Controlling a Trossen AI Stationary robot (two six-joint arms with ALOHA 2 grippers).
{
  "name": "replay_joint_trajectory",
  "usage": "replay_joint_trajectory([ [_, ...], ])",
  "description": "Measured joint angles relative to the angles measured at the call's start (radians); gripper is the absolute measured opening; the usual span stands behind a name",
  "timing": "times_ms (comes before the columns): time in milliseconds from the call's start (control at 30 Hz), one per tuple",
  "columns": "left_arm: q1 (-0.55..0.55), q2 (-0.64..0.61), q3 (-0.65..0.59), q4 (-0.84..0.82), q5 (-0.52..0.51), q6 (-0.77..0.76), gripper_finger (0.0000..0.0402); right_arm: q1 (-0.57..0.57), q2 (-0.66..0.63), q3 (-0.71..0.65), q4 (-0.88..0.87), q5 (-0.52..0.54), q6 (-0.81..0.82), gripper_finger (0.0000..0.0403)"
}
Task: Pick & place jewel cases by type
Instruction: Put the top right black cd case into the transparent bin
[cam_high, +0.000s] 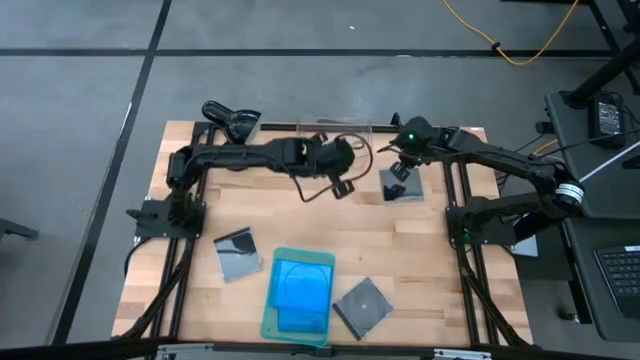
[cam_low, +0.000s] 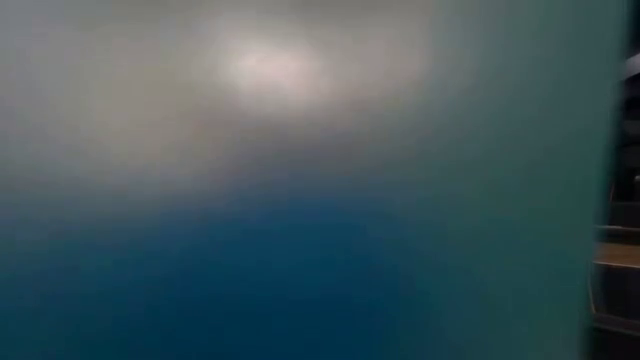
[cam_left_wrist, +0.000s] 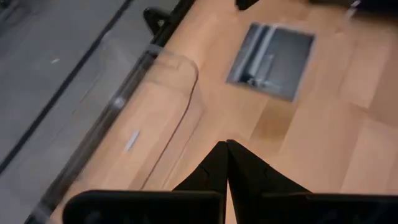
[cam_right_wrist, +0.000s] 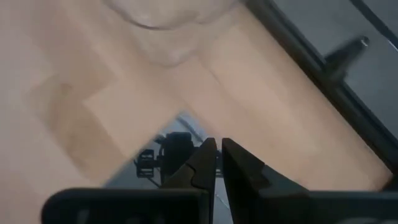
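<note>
A dark grey jewel case (cam_high: 402, 187) lies flat on the wooden table near the far edge; it also shows in the left wrist view (cam_left_wrist: 272, 53). My right gripper (cam_high: 400, 170) hangs over its far edge, with only a thin slit between the fingers (cam_right_wrist: 217, 146). My left gripper (cam_high: 345, 185) is shut (cam_left_wrist: 227, 149) and hovers left of that case, beside the clear bin (cam_high: 335, 130). Two more grey cases (cam_high: 237, 255) (cam_high: 362, 305) lie near the front. Blue cases (cam_high: 300, 285) are stacked on the pale green tray (cam_high: 268, 322). My right gripper points down at the far edge of the grey case (cam_right_wrist: 165, 155), which lies flat on the table. The fingertips do not touch it.
The clear bin's rounded wall (cam_left_wrist: 180, 81) stands at the table's far edge, close to my left gripper. A blurred blue-green surface (cam_low: 300, 250) right in front of the lens fills the low view. Bare wood (cam_high: 420, 250) lies between the far case and the front ones.
</note>
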Motion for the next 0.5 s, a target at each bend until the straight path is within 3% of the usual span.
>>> replay_joint_trajectory([
  [200, 0.050, 0.000, 0.000, 0.104, 0.174, 0.088, 0.0001, -0.109, 0.001, -0.146, 0.107, -0.013, -0.029, 0.0023],
  [500, 0.050, 0.000, 0.000, 0.306, 0.195, 0.147, 0.0001, -0.175, 0.020, -0.321, 0.266, -0.093, -0.136, 0.0008],
])
